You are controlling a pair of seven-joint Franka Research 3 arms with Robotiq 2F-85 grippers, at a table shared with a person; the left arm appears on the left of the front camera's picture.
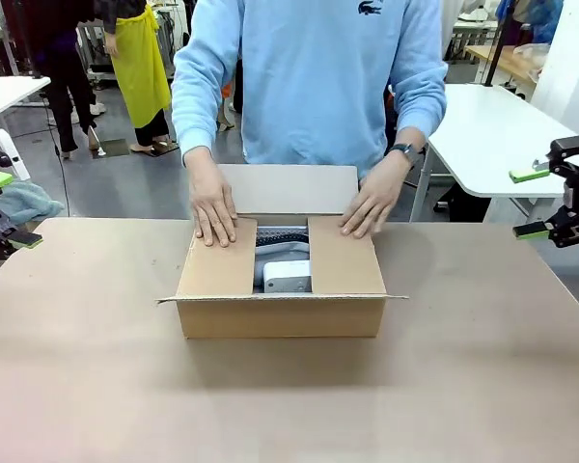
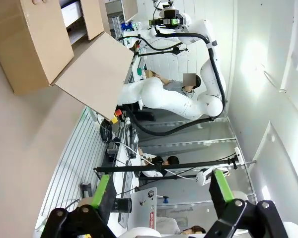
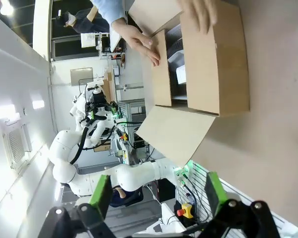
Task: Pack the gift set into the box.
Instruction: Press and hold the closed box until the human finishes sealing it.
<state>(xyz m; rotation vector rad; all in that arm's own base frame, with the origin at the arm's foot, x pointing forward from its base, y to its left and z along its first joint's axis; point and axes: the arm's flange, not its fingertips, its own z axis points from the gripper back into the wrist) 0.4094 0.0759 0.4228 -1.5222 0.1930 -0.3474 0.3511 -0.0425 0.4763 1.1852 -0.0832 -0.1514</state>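
The box (image 1: 280, 314) sits mid-frame in the front view on the tabletop (image 1: 87, 386). The gift set (image 1: 286, 264) lies inside it, seen between two side flaps. A person's hand (image 1: 213, 210) presses one flap and the other hand (image 1: 372, 204) the second. The left tool (image 1: 8, 209) at the left edge and the right tool (image 1: 531, 203) at the right edge are both spread and empty, well apart from the box.

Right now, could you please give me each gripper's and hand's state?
Left gripper: open, empty.
Right gripper: open, empty.
One hand: flat on a box flap.
Other hand: likewise.
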